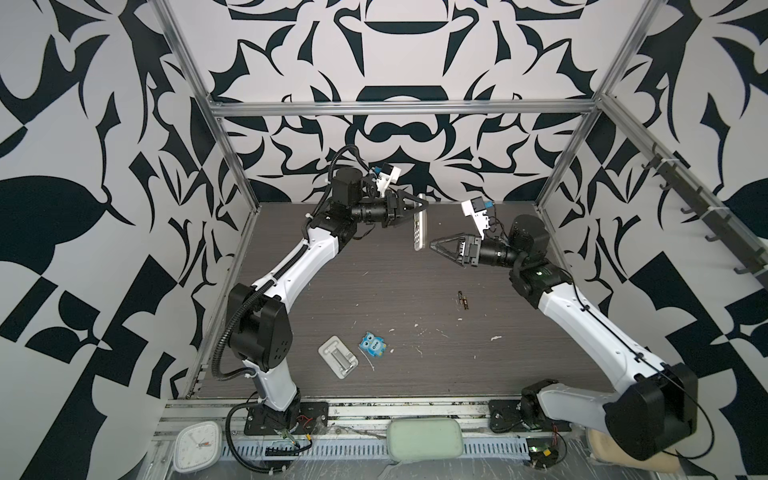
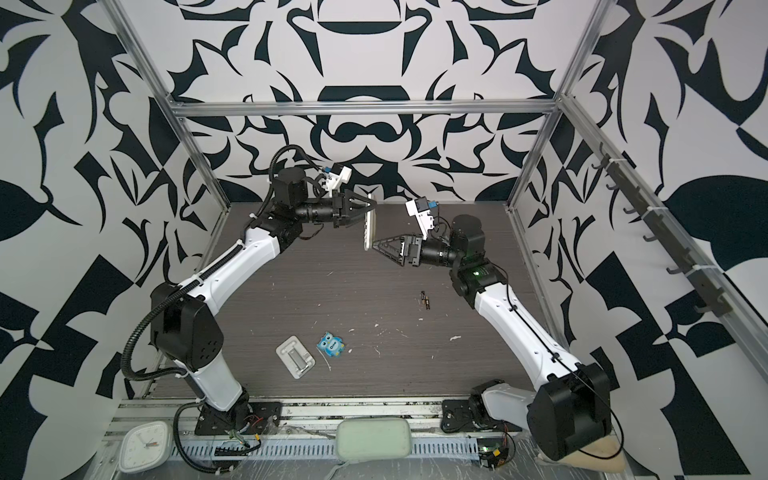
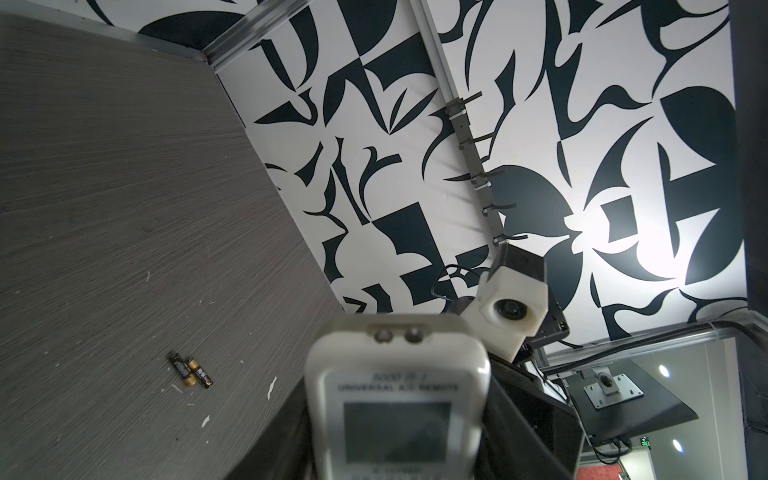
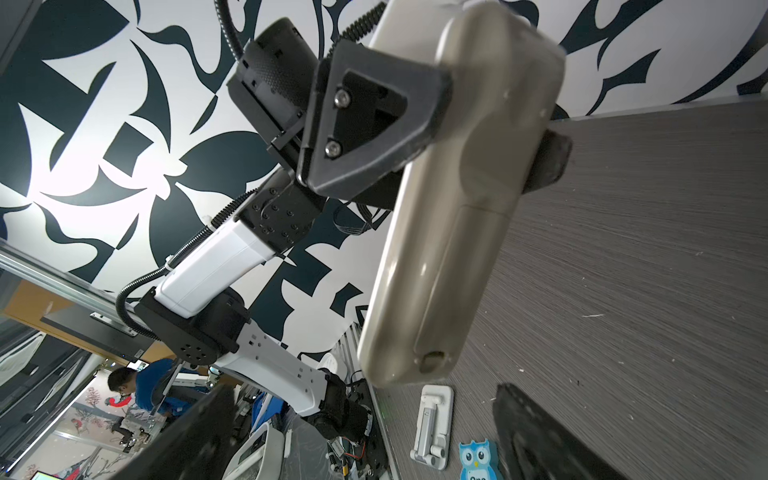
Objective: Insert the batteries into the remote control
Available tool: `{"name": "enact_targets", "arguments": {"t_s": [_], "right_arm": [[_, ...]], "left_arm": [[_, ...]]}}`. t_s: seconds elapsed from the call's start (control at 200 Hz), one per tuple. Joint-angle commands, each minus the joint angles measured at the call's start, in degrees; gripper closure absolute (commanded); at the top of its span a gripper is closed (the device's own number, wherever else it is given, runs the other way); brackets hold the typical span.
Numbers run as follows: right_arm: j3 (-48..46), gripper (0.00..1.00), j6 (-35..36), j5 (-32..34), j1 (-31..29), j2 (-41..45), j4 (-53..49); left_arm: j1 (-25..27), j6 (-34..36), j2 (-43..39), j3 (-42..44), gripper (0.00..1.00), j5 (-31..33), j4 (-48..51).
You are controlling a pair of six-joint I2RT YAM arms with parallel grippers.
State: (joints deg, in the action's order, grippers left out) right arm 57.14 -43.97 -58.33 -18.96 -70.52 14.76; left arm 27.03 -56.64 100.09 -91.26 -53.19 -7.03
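The remote control [image 1: 419, 226] [image 2: 369, 222] hangs level on its long edge in the air over the back of the table, with my left gripper [image 1: 417, 210] [image 2: 372, 205] shut on its rear half. Its screen side [image 3: 397, 399] faces the left wrist camera. The beige back [image 4: 457, 216], with the cover panel in place, faces my right gripper [image 1: 432, 243] [image 4: 365, 436]. That gripper is open and holds nothing, its tips just short of the remote's front end. The two batteries [image 1: 463, 300] [image 2: 425, 300] [image 3: 191, 370] lie side by side on the table right of centre.
A white tray with a metal piece [image 1: 337, 356] [image 4: 432, 424] and a blue owl-shaped item [image 1: 373, 344] [image 4: 476, 459] lie near the front left. A white clock [image 1: 195, 444] and a pale green pad [image 1: 424, 438] sit beyond the table's front edge.
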Motion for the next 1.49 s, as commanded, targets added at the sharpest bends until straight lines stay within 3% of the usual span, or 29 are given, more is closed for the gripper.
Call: {"name": "enact_targets", "arguments": {"t_s": [0.0, 0.24, 0.485, 0.69, 0.895, 1.205, 1.38, 1.42, 1.49], "right_arm": [[1.3, 0.0, -3.1, -0.8, -0.5, -1.5, 6.3], [0.6, 0.04, -9.8, -0.4, -0.8, -5.5, 18.2], [-0.7, 0.12, -12.8, -0.6, -1.2, -6.1, 23.3], [-1.2, 0.33, -13.6, -0.6, -1.6, -5.5, 24.1], [-1.2, 0.47, -13.9, -0.6, -1.8, -5.3, 24.5], [-0.9, 0.79, -14.5, -0.5, -1.8, -4.6, 25.1], [-0.6, 0.95, -12.9, -0.6, -1.8, -3.9, 23.1], [-0.5, 1.0, -11.9, -0.6, -1.8, -3.7, 22.0], [0.0, 1.0, -9.5, -0.5, -1.8, -3.1, 18.7]], "left_arm": [[0.8, -2.2, -1.1, -2.9, 0.73, -1.0, -5.4], [2.3, -3.7, -0.4, -3.0, 0.73, -0.8, -7.8], [2.9, -3.8, -0.3, -3.0, 0.73, -0.4, -8.1], [2.9, -3.8, -0.3, -2.9, 0.74, -0.7, -8.6], [3.1, -4.0, -0.4, -2.6, 0.74, -0.2, -9.3], [3.4, -4.6, 0.2, -3.1, 0.72, 0.3, -9.4], [3.4, -4.8, 0.4, -3.1, 0.58, 1.2, -9.1], [3.4, -4.8, 0.4, -3.2, 0.52, 1.7, -9.0], [3.4, -4.6, 0.4, -3.1, 0.37, 2.8, -8.6]]}}
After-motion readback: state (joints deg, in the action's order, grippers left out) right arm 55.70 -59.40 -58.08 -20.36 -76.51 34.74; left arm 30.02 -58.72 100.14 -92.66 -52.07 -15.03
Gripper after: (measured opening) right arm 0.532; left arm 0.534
